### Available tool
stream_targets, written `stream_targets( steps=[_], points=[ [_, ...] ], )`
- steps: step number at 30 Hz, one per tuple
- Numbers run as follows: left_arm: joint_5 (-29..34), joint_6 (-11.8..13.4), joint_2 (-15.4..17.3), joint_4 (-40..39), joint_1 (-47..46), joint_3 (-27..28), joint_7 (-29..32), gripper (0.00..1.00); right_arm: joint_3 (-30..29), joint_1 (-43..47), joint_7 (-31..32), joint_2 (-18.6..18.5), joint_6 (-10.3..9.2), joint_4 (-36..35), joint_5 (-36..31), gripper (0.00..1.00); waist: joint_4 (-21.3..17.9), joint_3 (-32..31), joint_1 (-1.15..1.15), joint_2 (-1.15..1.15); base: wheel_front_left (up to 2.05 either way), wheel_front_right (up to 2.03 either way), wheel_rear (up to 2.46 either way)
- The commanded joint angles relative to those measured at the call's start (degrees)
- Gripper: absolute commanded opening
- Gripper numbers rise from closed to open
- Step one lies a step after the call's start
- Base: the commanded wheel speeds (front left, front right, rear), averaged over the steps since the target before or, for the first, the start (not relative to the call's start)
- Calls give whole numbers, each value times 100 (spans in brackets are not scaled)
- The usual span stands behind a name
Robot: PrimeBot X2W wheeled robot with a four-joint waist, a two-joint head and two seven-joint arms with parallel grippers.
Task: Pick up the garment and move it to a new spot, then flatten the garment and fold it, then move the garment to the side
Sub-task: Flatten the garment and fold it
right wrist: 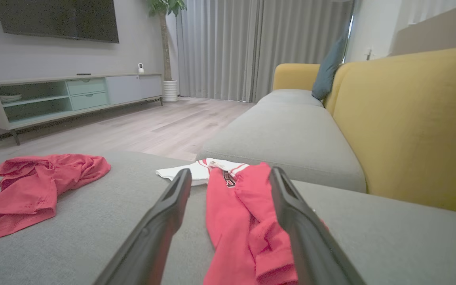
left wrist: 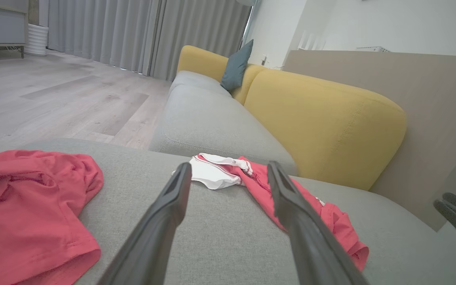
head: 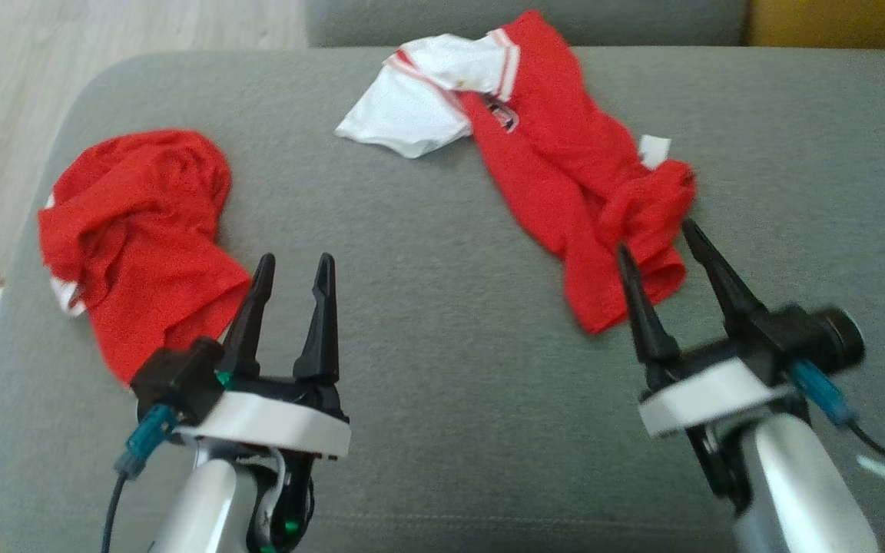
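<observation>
A crumpled red-and-white garment [head: 558, 153] lies stretched across the grey sofa seat [head: 427, 322], white sleeve end at the far side. My right gripper [head: 656, 238] hovers open over its near red end, holding nothing; in the right wrist view the red cloth [right wrist: 240, 221] lies between and below the open gripper's [right wrist: 230, 171] fingers. A second bunched red garment [head: 139, 230] sits at the left. My left gripper [head: 296, 261] stands open and empty just right of it, over bare cushion. The left wrist view shows this gripper [left wrist: 228, 166] with both garments [left wrist: 30, 213] [left wrist: 251, 178] around it.
The seat's rounded left edge drops to a wooden floor [head: 12, 115]. Yellow backrests [left wrist: 323, 126] run along the right side, with a blue cushion [left wrist: 238, 67] farther off. Another grey seat [right wrist: 287, 134] lies beyond. A TV cabinet [right wrist: 69, 95] stands across the room.
</observation>
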Motion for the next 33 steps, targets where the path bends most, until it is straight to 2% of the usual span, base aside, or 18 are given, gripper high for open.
stream_targets(
  steps=[1,7,12,18,25,33],
  points=[
    [-24,-1,37,-186,-309,173,-34,100,194,-451,54,37,-4,-151,-88,100,246,200,0,0,0,0,0],
    [-161,-10,37,-251,-548,34,-34,100,580,-1555,459,-42,-4,650,-314,100,871,658,0,0,0,0,0],
    [-332,-12,37,-305,-785,-211,-34,100,763,-2695,704,-565,-4,1674,-433,100,1448,1038,0,0,0,0,0],
    [-612,76,37,-348,-1007,-456,-34,100,1454,-3877,947,-1218,-4,3060,-361,100,2024,1402,0,0,0,0,0],
    [-820,146,37,-406,-1131,-660,-34,100,2775,-4797,1006,-1903,-4,4289,-321,100,2443,1613,0,0,0,0,0],
    [-969,200,37,-447,-1185,-732,-34,100,3417,-5445,820,-2062,-4,5111,-523,100,2691,1787,0,0,0,0,0]
  ],
)
